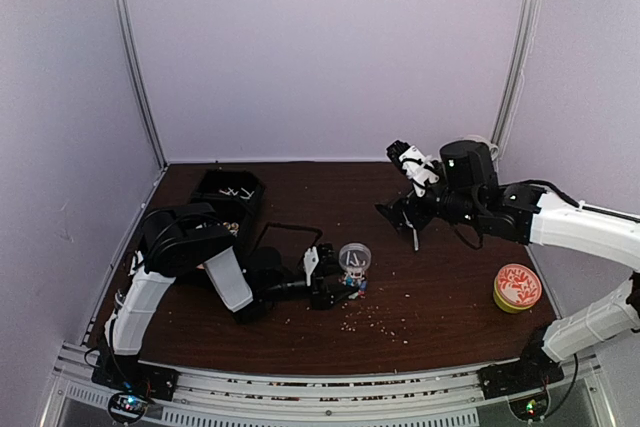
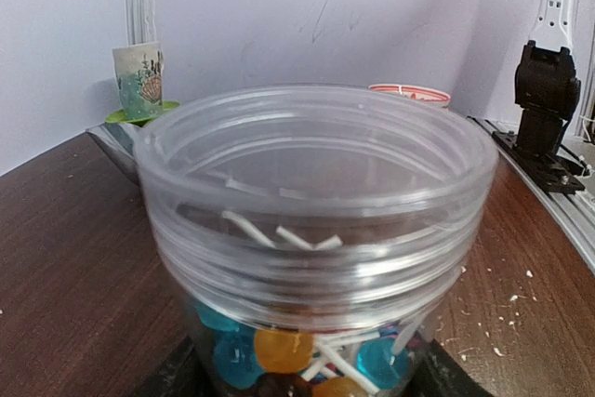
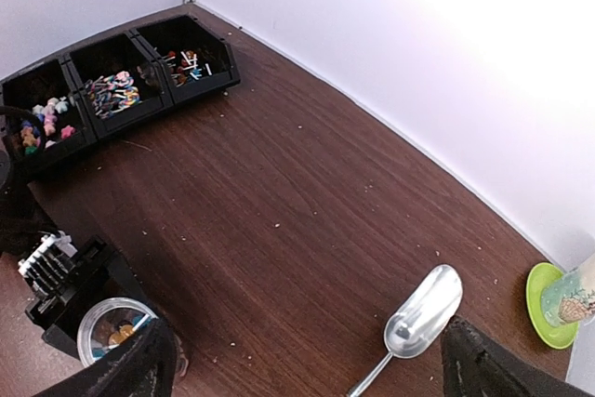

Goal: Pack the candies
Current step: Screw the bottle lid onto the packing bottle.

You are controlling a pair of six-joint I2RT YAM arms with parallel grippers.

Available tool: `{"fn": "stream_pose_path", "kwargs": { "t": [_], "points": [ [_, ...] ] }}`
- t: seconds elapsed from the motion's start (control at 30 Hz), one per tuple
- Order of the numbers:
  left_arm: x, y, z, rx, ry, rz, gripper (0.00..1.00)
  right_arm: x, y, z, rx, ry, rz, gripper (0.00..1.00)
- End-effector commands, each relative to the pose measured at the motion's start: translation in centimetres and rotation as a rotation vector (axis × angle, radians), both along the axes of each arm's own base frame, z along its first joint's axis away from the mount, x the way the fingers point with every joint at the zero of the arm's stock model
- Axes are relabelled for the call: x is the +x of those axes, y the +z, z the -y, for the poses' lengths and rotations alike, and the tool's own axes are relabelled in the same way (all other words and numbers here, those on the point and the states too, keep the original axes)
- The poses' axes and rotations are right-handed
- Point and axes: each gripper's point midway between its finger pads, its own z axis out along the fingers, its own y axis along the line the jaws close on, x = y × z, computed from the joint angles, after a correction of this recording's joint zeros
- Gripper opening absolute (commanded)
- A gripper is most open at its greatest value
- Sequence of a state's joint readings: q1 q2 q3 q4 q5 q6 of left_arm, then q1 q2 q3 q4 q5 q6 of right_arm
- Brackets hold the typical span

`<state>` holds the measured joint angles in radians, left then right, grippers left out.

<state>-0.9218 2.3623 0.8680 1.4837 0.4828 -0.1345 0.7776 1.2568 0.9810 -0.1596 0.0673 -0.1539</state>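
Note:
A clear plastic jar [image 2: 316, 220] stands on the table, with blue and orange candies [image 2: 279, 349] on white sticks at its bottom. My left gripper [image 1: 335, 285] is shut on the jar's base; its black fingers [image 2: 177, 374] flank the base on both sides. The jar [image 1: 354, 256] has no lid on. More candies [image 3: 113, 90] fill black bins at the far left. My right gripper [image 3: 311, 369] hangs open and empty above the table, right of the jar [image 3: 113, 325]. A metal scoop [image 3: 423, 313] lies on the wood near its right finger.
Three black bins [image 1: 228, 195] sit at the back left. A yellow-green tub with a red patterned lid [image 1: 517, 287] stands at the right. A cup on a green saucer [image 3: 561, 297] is by the back wall. Pale crumbs [image 1: 380, 322] dot the wood near the jar.

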Motion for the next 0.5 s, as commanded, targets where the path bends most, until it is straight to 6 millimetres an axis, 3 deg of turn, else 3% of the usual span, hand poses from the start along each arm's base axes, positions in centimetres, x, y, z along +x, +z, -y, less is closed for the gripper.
{"fn": "stream_pose_path", "kwargs": {
  "t": [0.0, 0.3, 0.47],
  "points": [
    [-1.0, -2.8, -0.4, 0.081, -0.044, -0.053, 0.46, -1.3, 1.2, -1.6, 0.034, 0.136, 0.039, 1.00],
    [-2.2, -2.5, -0.2, 0.069, -0.118, -0.052, 0.46, -4.7, -0.7, -4.4, -0.062, 0.446, 0.016, 1.00],
    [-3.2, -2.1, -0.2, 0.055, -0.178, -0.045, 0.46, -4.9, -1.8, -4.8, -0.122, 0.498, 0.045, 1.00]
  ]
}}
